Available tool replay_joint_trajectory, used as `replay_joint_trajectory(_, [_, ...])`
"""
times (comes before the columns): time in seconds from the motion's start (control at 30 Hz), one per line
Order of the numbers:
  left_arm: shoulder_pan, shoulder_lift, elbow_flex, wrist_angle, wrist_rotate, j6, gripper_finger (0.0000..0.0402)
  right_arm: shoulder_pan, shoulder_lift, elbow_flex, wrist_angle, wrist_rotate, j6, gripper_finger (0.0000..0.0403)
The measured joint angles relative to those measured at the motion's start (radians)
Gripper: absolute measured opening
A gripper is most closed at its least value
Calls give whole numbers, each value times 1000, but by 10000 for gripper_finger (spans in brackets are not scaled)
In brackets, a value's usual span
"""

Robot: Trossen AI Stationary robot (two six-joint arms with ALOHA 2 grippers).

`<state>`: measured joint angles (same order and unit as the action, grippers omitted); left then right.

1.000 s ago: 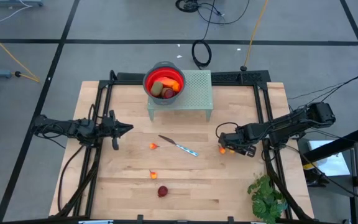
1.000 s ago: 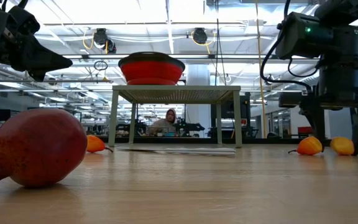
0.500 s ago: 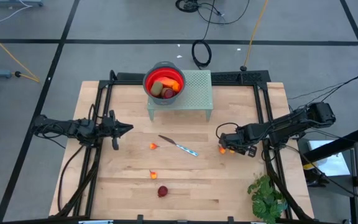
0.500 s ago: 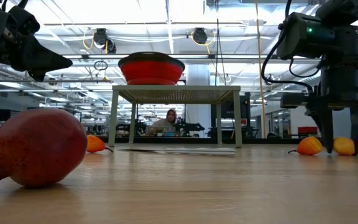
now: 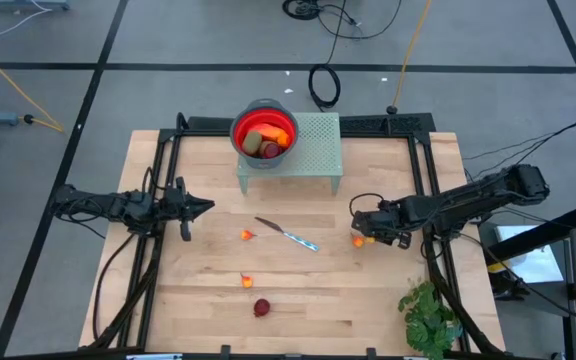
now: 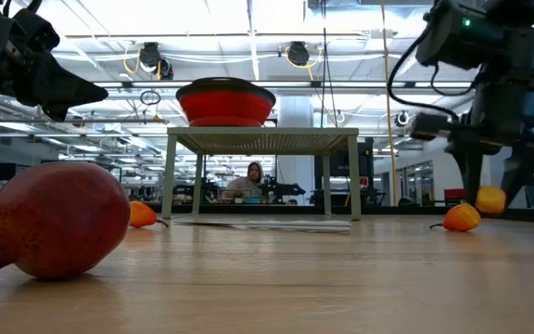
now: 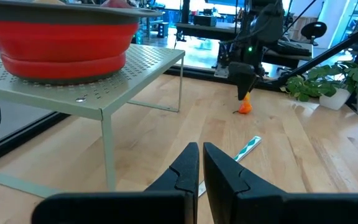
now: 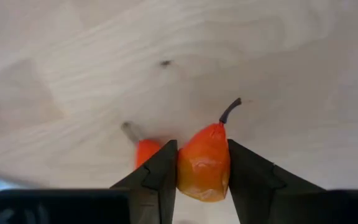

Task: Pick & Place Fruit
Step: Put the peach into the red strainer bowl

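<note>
The scene is bright and evenly lit. In the low view the ceiling lamps [image 6: 248, 28] at 12 o'clock are overexposed, so the arms look like dark silhouettes. The big red fruit [image 6: 52, 221] at 8 o'clock is close and a little soft. The table [image 5: 298, 290] shows only weak, short shadows and no strong glare.

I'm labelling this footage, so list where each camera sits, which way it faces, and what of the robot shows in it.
High view: overhead, facing straight down; both arms, the left gripper and the bowl show.
Low view: at tabletop height, facing level across; the right gripper holds a small orange fruit off the table.
Left wrist view: faces forward past its own shut fingers toward the right arm.
Right wrist view: faces down; its fingers clamp the orange fruit.
Shared: that held fruit shows in the low and right wrist views.
</note>
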<state>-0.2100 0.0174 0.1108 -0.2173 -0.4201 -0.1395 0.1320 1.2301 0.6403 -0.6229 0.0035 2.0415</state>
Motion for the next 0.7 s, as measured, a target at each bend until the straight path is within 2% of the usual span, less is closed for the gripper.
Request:
replay_joint_trajectory(0.43, [0, 0, 0, 1, 1, -6, 21, -1, -150, 1, -6, 8, -59, 109])
replay_joint_trajectory(0.7, [0, 0, 0, 4, 3, -25, 21, -2, -260, 2, 35, 131, -259, 114])
